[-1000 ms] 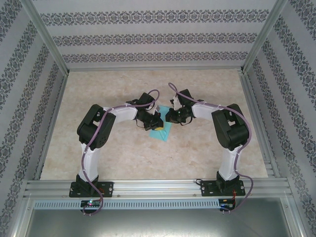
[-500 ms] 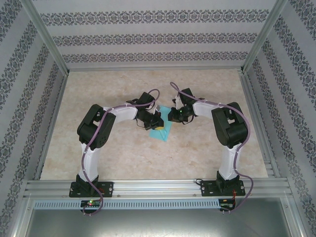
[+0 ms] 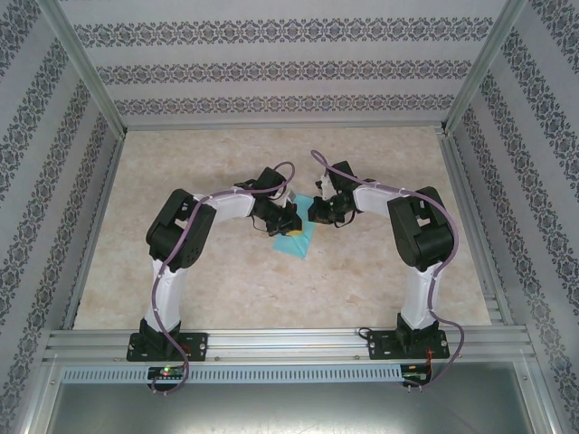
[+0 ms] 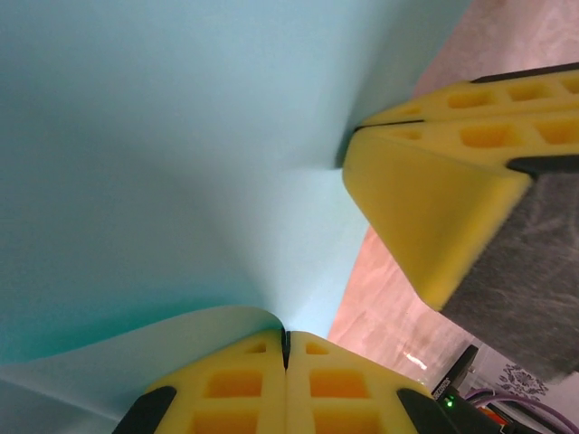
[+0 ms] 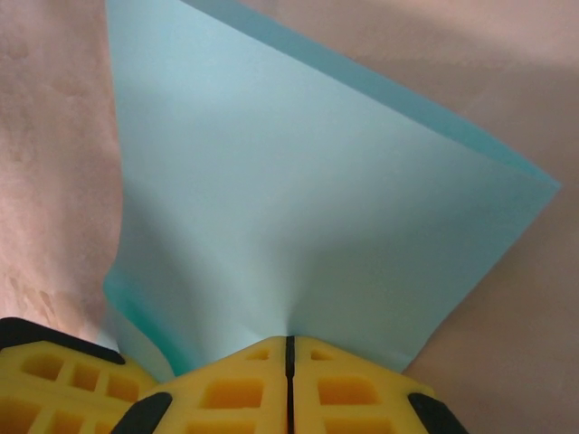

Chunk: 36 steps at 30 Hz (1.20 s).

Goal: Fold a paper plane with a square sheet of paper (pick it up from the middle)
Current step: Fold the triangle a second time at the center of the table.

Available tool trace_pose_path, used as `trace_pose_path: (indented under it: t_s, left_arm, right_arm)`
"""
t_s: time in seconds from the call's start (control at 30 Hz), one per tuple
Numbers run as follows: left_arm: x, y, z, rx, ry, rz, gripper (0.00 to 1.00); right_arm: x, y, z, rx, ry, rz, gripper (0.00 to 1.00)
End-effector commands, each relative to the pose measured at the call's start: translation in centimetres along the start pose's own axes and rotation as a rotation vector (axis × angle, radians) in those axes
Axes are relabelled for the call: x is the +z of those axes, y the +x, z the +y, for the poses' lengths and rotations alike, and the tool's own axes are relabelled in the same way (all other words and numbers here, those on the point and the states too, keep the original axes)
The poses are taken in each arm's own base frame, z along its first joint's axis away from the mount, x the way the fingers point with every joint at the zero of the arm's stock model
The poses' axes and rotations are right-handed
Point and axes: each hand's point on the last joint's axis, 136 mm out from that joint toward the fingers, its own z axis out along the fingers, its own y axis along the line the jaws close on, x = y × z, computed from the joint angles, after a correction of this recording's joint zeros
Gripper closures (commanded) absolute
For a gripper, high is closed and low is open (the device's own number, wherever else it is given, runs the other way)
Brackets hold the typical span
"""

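No readable text, label, brand or number from where I sit. The paper [image 5: 317,199] is plain turquoise on the faces I can see. The wall [image 3: 289,70] bands are ornament (not lettering). The board [image 3: 168,370] by the right base has a lit green dot, but any print on it is too small for me to read.

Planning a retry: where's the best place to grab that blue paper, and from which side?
At an edge, coming in level with the sheet: the blue paper is thin and floppy, so only a pinch across its thickness holds. The left pincer and right pincer are shut on it this way, one from each side.
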Motion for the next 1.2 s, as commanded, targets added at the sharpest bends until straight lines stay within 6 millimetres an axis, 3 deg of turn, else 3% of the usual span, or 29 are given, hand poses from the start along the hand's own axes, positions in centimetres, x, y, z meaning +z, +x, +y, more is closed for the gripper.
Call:
trace_pose_path:
  t_s: [0.0,1.17]
  left_arm:
    - [0.4,-0.2,-0.3,0.019,-0.016,0.002,0.96]
    - [0.8,0.5,1.1,0.037,-0.059,0.031,0.95]
  right_arm:
    - [0.6,0.7,-0.1,-0.009,0.01,0.037,0.93]
    - [0.6,1.1,0.0,-0.018,0.007,0.045,0.93]
